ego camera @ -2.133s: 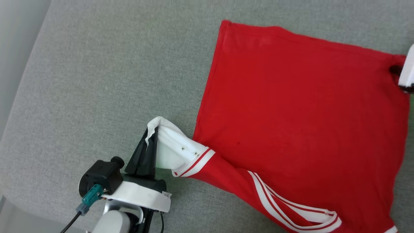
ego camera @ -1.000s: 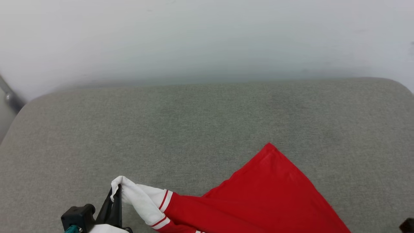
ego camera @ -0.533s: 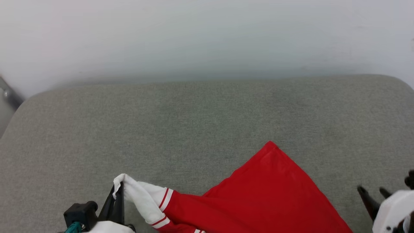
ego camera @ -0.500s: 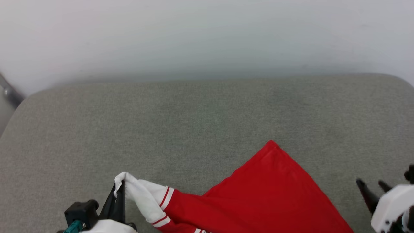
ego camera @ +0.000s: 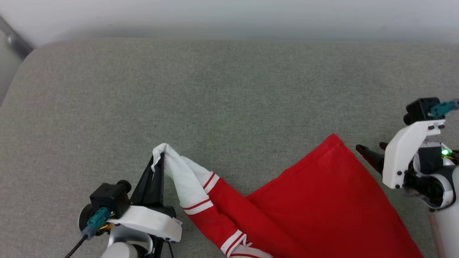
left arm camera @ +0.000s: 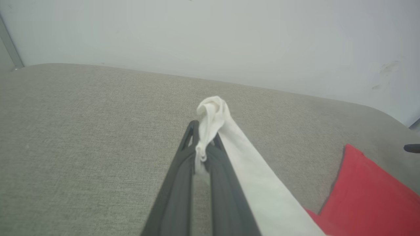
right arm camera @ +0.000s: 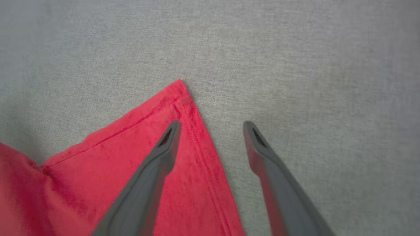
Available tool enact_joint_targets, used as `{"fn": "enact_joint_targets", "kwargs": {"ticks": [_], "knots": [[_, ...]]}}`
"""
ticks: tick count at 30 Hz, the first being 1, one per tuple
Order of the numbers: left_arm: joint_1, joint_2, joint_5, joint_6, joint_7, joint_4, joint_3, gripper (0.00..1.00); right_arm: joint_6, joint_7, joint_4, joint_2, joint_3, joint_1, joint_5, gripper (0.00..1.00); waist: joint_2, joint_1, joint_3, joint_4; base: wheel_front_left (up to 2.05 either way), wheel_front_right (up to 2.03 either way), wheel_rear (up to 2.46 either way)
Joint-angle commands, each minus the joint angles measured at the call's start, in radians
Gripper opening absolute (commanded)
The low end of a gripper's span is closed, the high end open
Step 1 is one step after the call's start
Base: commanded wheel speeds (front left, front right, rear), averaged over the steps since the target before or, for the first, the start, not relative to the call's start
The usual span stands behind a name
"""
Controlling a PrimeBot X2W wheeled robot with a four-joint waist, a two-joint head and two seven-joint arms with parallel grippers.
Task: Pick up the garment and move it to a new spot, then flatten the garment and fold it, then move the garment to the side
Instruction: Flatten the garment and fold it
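Pinching the white sleeve of the garment (ego camera: pixel 315 200) in clamped jaws, the left gripper (ego camera: pixel 159 159) sits at 7 o'clock in the head view; its red body lies on the grey cushion (ego camera: pixel 229 89) toward 5 o'clock. At 3 o'clock the right gripper (right arm camera: pixel 212 124) stands spread wide over the red corner

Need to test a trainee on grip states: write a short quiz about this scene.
1. True or false: the left gripper is shut on the garment.
2. The right gripper has its jaws: A) open, B) shut on the garment, C) shut on nothing.
3. What colour is the sleeve that the left gripper pinches?
Key: 1 true; 2 A; 3 white.
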Motion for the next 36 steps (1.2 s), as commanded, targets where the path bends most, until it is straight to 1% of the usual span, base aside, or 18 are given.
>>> {"fn": "enact_joint_targets", "kwargs": {"ticks": [1, 4, 7, 10, 14, 15, 16, 17, 19, 24, 30, 34, 36], "knots": [[-0.017, -0.002, 0.006, -0.001, -0.007, 0.001, -0.001, 0.00, 0.000, 0.012, 0.002, -0.003, 0.007, -0.018, 0.000, 1.00, 0.0000, -0.0002, 0.039, 0.031, 0.00, 0.00, 0.00], [-0.049, -0.010, 0.007, -0.015, -0.017, 0.006, -0.011, 0.00, 0.000, 0.110, 0.006, -0.006, 0.039, -0.070, 0.007, 1.00, 0.0000, -0.0002, 0.079, 0.049, 0.00, 0.00, 0.00], [-0.078, -0.016, 0.009, -0.025, -0.028, 0.013, -0.020, 0.00, 0.000, 0.176, 0.020, -0.011, 0.069, -0.108, 0.005, 1.00, 0.0000, -0.0002, 0.114, 0.065, 0.00, 0.00, 0.00], [-0.100, -0.020, 0.012, -0.033, -0.037, 0.021, -0.025, 0.00, 0.000, 0.215, 0.050, -0.011, 0.090, -0.131, 0.015, 1.00, 0.0000, -0.0002, 0.141, 0.076, 0.00, 0.00, 0.00], [-0.114, -0.024, 0.011, -0.040, -0.046, 0.038, -0.029, 0.00, 0.000, 0.265, 0.135, 0.007, 0.100, -0.119, 0.039, 1.00, 0.0000, -0.0002, 0.152, 0.086, 0.00, 0.00, 0.00], [-0.117, -0.024, 0.010, -0.042, -0.049, 0.042, -0.029, 0.00, 0.000, 0.270, 0.148, 0.012, 0.102, -0.116, 0.045, 0.50, 0.0000, -0.0002, 0.153, 0.088, 0.00, 0.00, 0.00], [-0.118, -0.024, 0.009, -0.042, -0.050, 0.047, -0.029, 0.00, 0.000, 0.275, 0.159, 0.011, 0.109, -0.115, 0.045, 0.27, 0.0000, -0.0002, 0.152, 0.089, 0.00, 0.00, 0.00], [-0.119, -0.024, 0.008, -0.043, -0.051, 0.051, -0.029, 0.00, 0.000, 0.277, 0.168, 0.011, 0.116, -0.113, 0.050, 0.00, 0.0000, -0.0002, 0.150, 0.091, 0.00, 0.00, 0.00], [-0.117, -0.023, 0.007, -0.043, -0.053, 0.057, -0.029, 0.00, 0.000, 0.275, 0.177, 0.012, 0.124, -0.107, 0.065, 0.00, 0.0000, -0.0002, 0.143, 0.093, 0.00, 0.00, 0.00], [-0.106, -0.014, 0.002, -0.043, -0.050, 0.072, -0.029, 0.00, 0.000, 0.252, 0.176, -0.011, 0.131, -0.115, 0.087, 0.00, 0.0000, -0.0002, 0.109, 0.091, 0.00, 0.00, 0.00], [-0.127, 0.020, -0.003, -0.048, -0.020, 0.079, -0.021, 0.00, 0.000, 0.207, 0.162, -0.037, 0.120, -0.141, 0.105, 0.00, 0.0000, -0.0002, 0.043, 0.077, 0.00, 0.00, 0.00], [-0.176, 0.063, -0.005, -0.060, 0.022, 0.065, -0.006, 0.00, 0.000, 0.110, 0.122, -0.055, 0.123, -0.172, 0.094, 0.00, 0.0000, -0.0002, -0.042, 0.055, 0.00, 0.00, 0.00], [-0.206, 0.074, -0.015, -0.068, 0.042, 0.066, 0.001, 0.00, 0.000, 0.065, 0.109, -0.059, 0.125, -0.184, 0.089, 0.00, 0.0000, -0.0002, -0.073, 0.041, 0.00, 0.00, 0.00]]}}
